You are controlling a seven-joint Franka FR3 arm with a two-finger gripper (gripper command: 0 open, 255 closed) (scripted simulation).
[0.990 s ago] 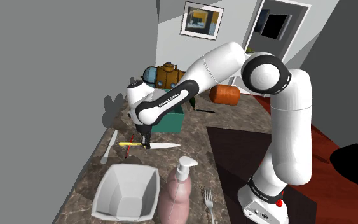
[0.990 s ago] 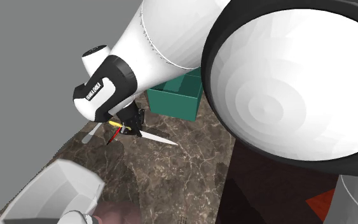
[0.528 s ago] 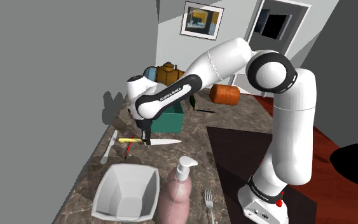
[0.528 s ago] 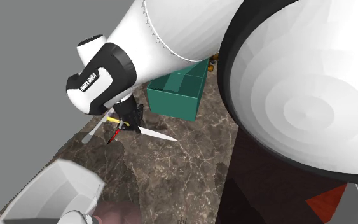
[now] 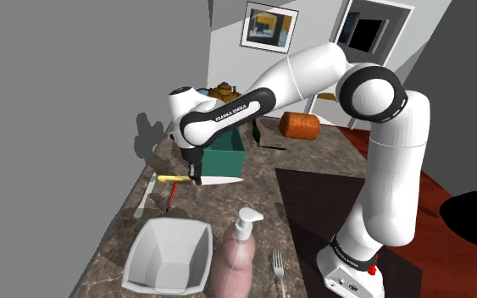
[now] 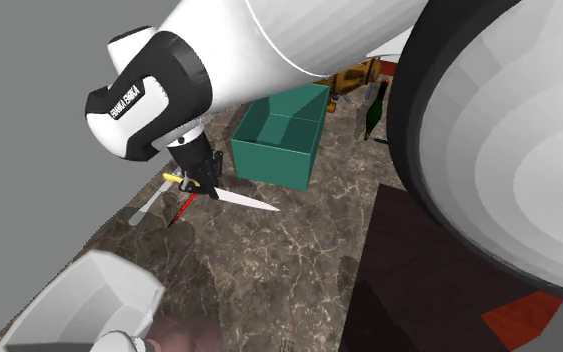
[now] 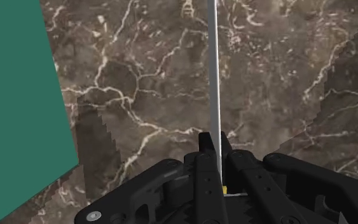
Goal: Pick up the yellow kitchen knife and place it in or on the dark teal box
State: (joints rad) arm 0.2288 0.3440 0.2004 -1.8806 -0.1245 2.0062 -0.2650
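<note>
The knife has a yellow handle (image 5: 172, 179) and a pale blade (image 5: 222, 179). It hangs level above the marble counter, its blade (image 6: 246, 201) pointing towards the shoulder view's right. My gripper (image 5: 196, 176) is shut on it where handle meets blade. In the wrist view the thin blade (image 7: 215, 76) runs straight out from between my closed fingers (image 7: 203, 159), with a bit of yellow at their base. The dark teal box (image 5: 227, 157) is an open-topped bin just behind the gripper. Its green wall (image 7: 18, 95) stands close beside the blade, and in the second exterior view the box (image 6: 279, 140) lies just past the knife.
A red-handled tool (image 5: 170, 197) and a pale utensil (image 5: 146, 195) lie on the counter below the knife. Nearer the stand are a white bin (image 5: 169, 256), a soap pump bottle (image 5: 240, 247) and a fork (image 5: 279, 269). Behind the box are a dark bottle (image 6: 373, 110) and an orange cylinder (image 5: 299, 125).
The gripper has lifted the knife off the counter and carried it up and towards the teal box. The red-handled tool stays on the counter.
</note>
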